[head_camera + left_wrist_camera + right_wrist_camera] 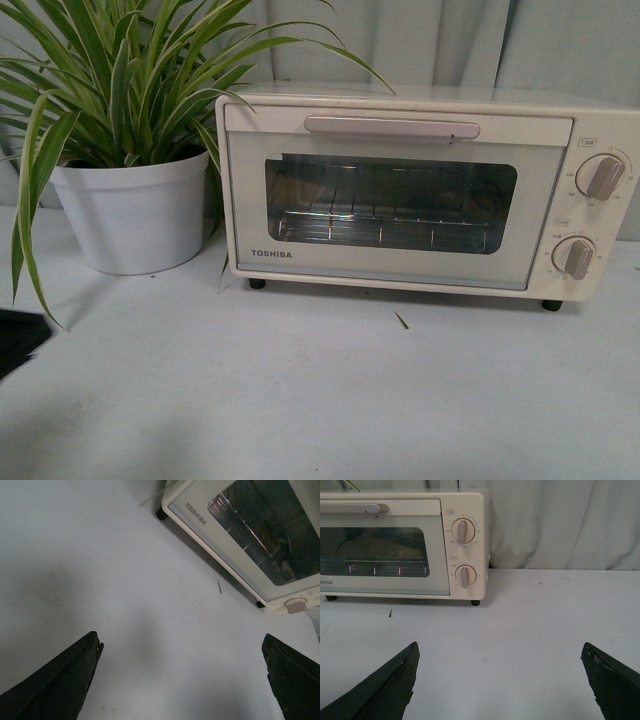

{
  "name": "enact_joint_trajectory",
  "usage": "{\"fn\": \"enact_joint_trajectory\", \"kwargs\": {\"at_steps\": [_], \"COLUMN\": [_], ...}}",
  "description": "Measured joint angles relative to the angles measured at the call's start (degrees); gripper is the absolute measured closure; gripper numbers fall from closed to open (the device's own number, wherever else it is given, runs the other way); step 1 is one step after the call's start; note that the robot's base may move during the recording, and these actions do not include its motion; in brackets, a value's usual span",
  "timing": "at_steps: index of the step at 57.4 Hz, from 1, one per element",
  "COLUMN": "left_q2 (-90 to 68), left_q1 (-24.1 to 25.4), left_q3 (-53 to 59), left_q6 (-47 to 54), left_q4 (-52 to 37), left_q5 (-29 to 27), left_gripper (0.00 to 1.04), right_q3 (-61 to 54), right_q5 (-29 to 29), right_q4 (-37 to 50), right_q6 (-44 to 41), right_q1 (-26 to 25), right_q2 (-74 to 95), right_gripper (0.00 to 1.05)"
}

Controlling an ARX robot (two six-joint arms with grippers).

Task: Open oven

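The cream-white Toshiba oven [420, 190] stands on the white table with its glass door shut. Its pale lilac bar handle [392, 127] runs along the door's top. Two beige knobs [604, 177] sit on its right side, and a wire rack shows inside. The oven also shows in the left wrist view [250, 535] and the right wrist view [400, 545]. My left gripper [182, 645] is open and empty over bare table, short of the oven's front. My right gripper [500, 652] is open and empty, facing the oven's knob side from a distance. The tip of my left gripper shows in the front view.
A spider plant in a white pot [132, 212] stands just left of the oven, leaves reaching over its top corner. A grey curtain [560, 520] hangs behind. A small leaf scrap [401, 320] lies in front of the oven. The dark shape at the left edge is the tip of my left gripper.
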State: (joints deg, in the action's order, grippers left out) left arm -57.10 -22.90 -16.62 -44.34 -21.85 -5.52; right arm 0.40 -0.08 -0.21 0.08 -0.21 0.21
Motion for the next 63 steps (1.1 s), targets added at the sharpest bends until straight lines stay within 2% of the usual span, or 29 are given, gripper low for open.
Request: {"fn": "enact_joint_trajectory", "kwargs": {"at_steps": [11,21,63], "left_q2": [-16.94,-24.92,-39.52], "left_q1": [-3.39,-5.18,-6.25], "left_q3": [-6.29,-11.85,-21.35], "left_q6": [-7.78,-11.21,-19.19], "left_q4": [-7.04,-8.15,-10.82], "left_q5": [0.17,1.05,2.8], "left_gripper": [0.06,0.06,0.06], "right_q3": [0.0,0.0,0.0], "right_q5": [0.0,0.02,0.02], "right_q4": [0.0,0.0,0.0], "right_q6": [0.0,0.0,0.0], "right_q1": [0.0,0.0,0.0], "right_q2": [0.02,0.0,0.0], "right_gripper": [0.09,0.09,0.09]}}
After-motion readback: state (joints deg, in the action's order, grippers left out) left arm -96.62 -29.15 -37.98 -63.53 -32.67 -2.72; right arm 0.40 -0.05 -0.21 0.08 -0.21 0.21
